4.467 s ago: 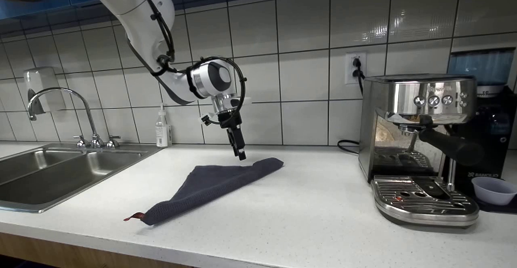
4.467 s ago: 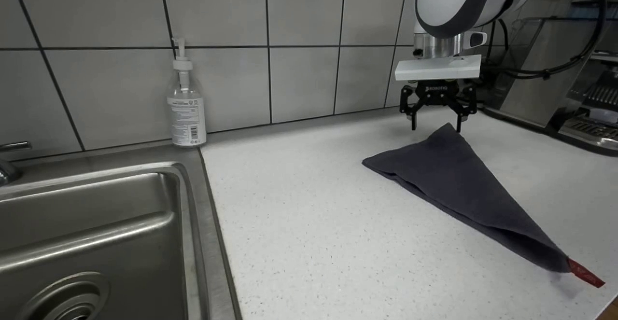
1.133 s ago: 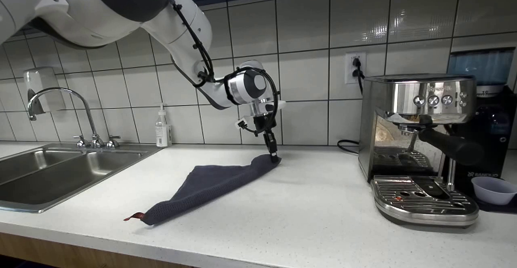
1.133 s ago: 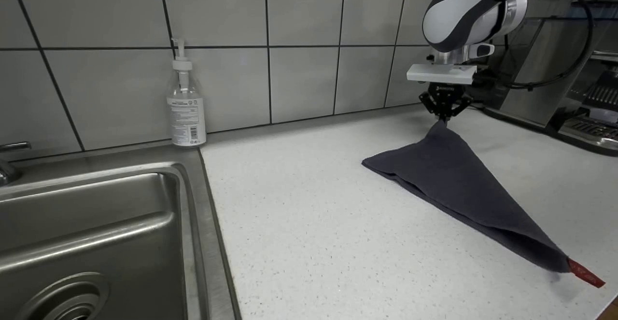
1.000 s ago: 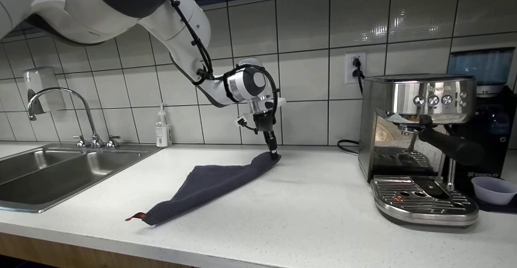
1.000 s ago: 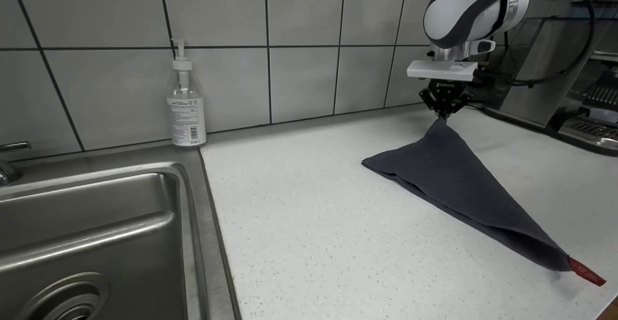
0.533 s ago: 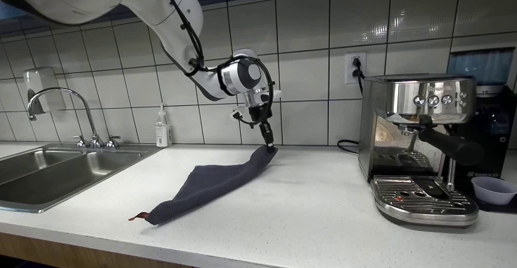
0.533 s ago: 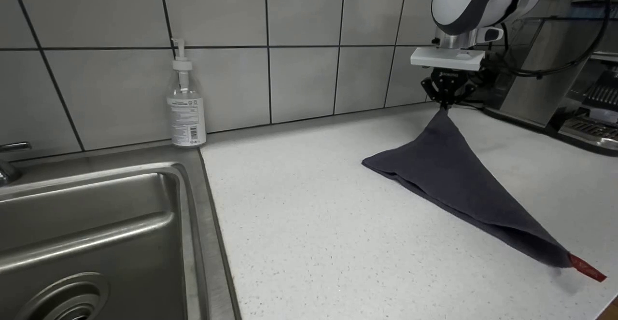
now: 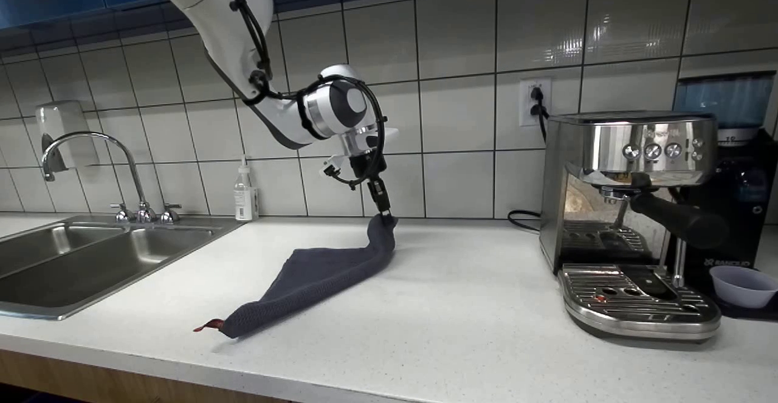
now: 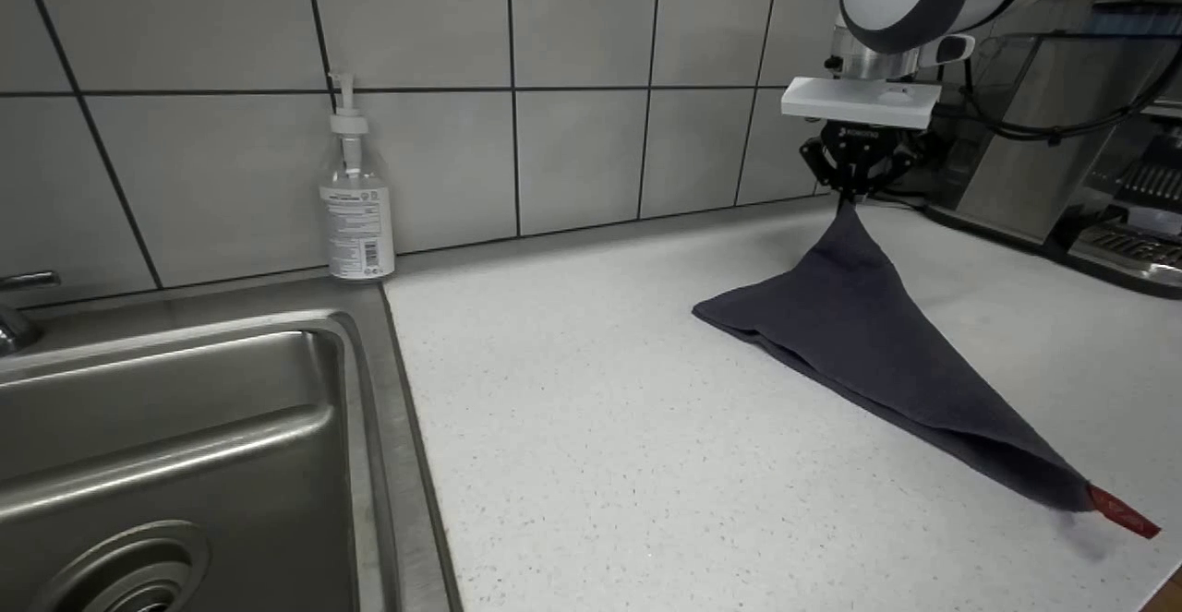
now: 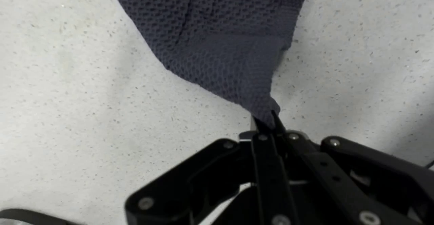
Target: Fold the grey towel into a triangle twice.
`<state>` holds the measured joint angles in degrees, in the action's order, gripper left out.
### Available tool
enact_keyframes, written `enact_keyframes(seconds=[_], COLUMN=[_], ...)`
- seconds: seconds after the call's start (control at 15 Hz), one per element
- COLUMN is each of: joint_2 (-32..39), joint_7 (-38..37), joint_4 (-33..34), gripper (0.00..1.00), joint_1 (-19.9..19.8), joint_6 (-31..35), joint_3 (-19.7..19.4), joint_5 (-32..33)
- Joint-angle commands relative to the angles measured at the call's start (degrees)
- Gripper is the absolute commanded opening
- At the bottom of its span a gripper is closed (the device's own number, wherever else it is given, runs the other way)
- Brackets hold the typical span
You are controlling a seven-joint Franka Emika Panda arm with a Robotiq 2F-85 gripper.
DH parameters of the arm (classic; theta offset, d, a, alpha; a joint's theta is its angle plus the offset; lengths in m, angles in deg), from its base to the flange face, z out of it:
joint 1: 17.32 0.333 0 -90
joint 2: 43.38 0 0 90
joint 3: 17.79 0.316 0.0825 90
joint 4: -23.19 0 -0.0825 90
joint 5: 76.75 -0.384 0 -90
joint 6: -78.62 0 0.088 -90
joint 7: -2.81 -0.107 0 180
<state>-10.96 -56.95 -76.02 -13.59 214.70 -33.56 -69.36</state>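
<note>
The grey towel (image 9: 328, 275) lies on the counter as a long, narrow triangle. Its red tag (image 10: 1124, 513) points to the counter's front edge. The corner farthest from the tag is lifted off the surface, and my gripper (image 9: 387, 217) is shut on it. In an exterior view the gripper (image 10: 848, 201) points down, and the towel (image 10: 859, 326) rises to a peak beneath it. From the wrist, a twisted tip of the towel (image 11: 217, 48) runs in between the gripper's (image 11: 270, 119) two fingertips. The very end of the pinched corner is hidden by the fingers.
A steel espresso machine (image 9: 632, 148) stands to the right of the towel, with a pale bowl (image 9: 743, 286) beside it. A sink (image 9: 140, 245) and a clear pump bottle (image 10: 357, 215) are on the left. The tiled wall (image 9: 459, 184) rises close behind the gripper.
The jaws, open above the towel several seconds ago, have shut on its corner. Since then my gripper has lifted the corner and carried it toward the sink side, bending the towel's end upward.
</note>
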Motion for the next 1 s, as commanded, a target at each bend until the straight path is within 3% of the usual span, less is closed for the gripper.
enact_keyframes(seconds=[0.0,0.93], joint_2=[-7.13,-15.33], joint_7=[-2.27,7.3], joint_4=[-8.12,-17.43], gripper=[0.01,0.01], joint_1=[1.84,-0.26], joint_6=[2.84,4.35], joint_3=[-0.14,2.18], joint_5=[3.31,4.31])
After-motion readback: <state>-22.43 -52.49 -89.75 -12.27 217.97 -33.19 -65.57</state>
